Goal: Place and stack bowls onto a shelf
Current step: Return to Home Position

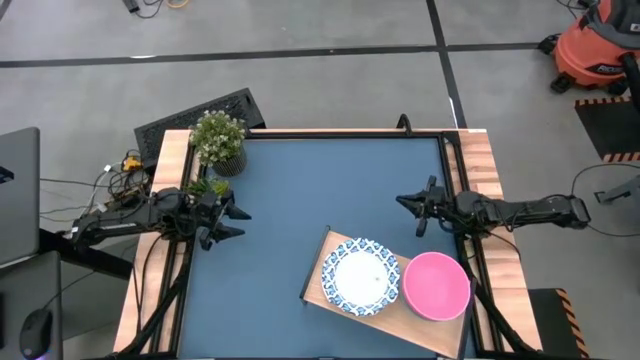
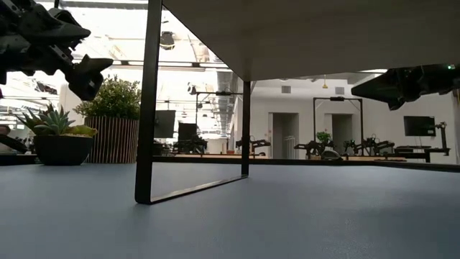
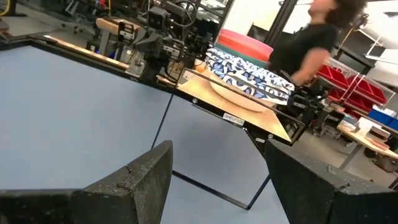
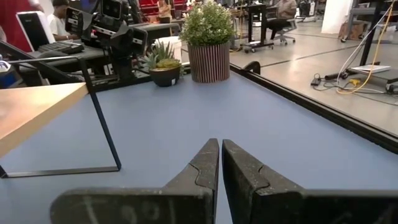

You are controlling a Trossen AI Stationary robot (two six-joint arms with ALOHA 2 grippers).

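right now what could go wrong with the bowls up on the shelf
1. The pink bowl tops a stack at the right end of the shelf, near the shut right claw; a stray swing might knock it off.
2. The open left claw hangs beside the small plant and could clip it.
3. The shelf stands on thin legs; a bump may shake everything on it.

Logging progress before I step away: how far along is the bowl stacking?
Looks done: patterned bowl and pink-topped stack sit on the shelf; I see no bowl elsewhere. Nothing in hand: left gripper open, right gripper shut, both clear of the shelf. Nothing visibly left.
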